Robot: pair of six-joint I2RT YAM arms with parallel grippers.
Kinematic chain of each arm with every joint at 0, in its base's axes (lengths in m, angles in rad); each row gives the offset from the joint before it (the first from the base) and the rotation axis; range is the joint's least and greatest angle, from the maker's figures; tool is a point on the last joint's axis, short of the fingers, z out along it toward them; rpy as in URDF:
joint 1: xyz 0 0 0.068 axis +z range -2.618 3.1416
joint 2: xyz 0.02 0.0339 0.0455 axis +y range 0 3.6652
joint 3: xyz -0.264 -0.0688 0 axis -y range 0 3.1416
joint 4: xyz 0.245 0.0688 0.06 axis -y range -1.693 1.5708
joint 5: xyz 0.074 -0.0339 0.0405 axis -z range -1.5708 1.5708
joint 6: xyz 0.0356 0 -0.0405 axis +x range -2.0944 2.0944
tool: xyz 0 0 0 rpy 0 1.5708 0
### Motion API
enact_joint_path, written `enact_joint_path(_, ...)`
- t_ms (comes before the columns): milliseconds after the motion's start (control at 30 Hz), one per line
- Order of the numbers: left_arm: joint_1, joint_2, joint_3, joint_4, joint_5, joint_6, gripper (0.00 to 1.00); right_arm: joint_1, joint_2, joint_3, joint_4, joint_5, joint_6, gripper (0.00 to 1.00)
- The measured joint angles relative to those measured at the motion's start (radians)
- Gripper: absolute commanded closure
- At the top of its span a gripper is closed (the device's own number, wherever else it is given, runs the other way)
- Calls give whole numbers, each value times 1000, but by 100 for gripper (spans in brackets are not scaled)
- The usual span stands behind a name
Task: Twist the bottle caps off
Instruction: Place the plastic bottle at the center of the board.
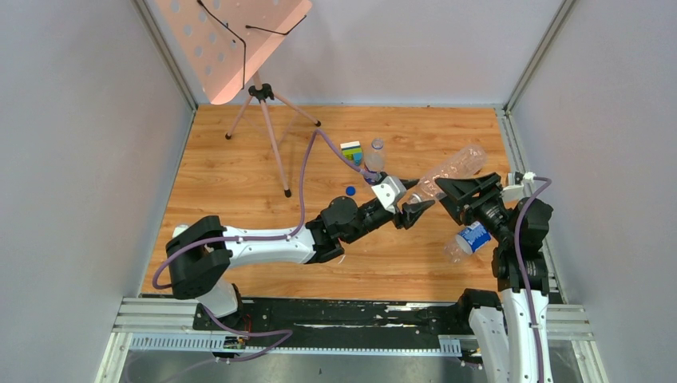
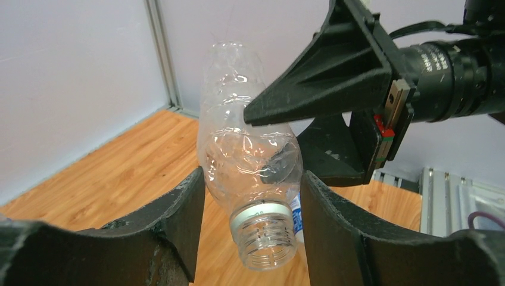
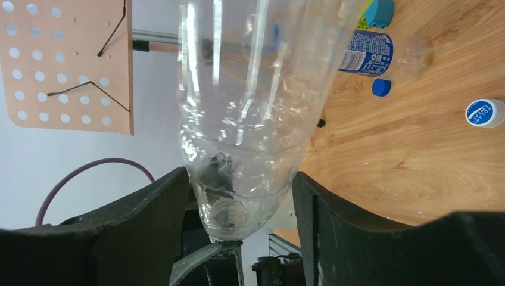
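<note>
My right gripper [image 1: 444, 190] is opening around the body of an unlabelled clear bottle [image 1: 459, 166], tilted above the table. It shows in the right wrist view [image 3: 240, 176], with the bottle [image 3: 238, 89] between the fingers. The bottle's neck [image 2: 262, 229] is bare, with a whitish ring and no cap. My left gripper [image 2: 253, 176] is shut on the bottle's shoulder, by the neck; it also shows in the top view [image 1: 417, 211]. A dark blue cap [image 1: 350, 191] lies on the table. A whitish cap with blue print [image 3: 485, 113] lies nearby.
A blue-labelled bottle [image 1: 471, 238] lies by the right arm. Another bottle [image 1: 375, 155] stands beside the toy block cluster [image 1: 351, 152]. A pink perforated music stand [image 1: 231, 40] on a tripod [image 1: 267, 128] is at the back left. Walls close in three sides.
</note>
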Motion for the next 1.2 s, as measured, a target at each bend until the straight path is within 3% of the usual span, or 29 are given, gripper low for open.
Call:
enact_joint_path(200,0,-32,0,-101,0,47,100,0,-4,-1,-26,2,-33,25)
enact_joint_path(467,27,-129,13,-330,9,75,100,0,-13,17,-120,45,-188,25)
enact_joint_path(900,139,-415,151,-970,149,126,100,0,-64,46,-237,84,-443,23)
enact_joint_path(1200,184,-318,386,-1474,334,266,100,3,-19,189,-147,-207,-842,23)
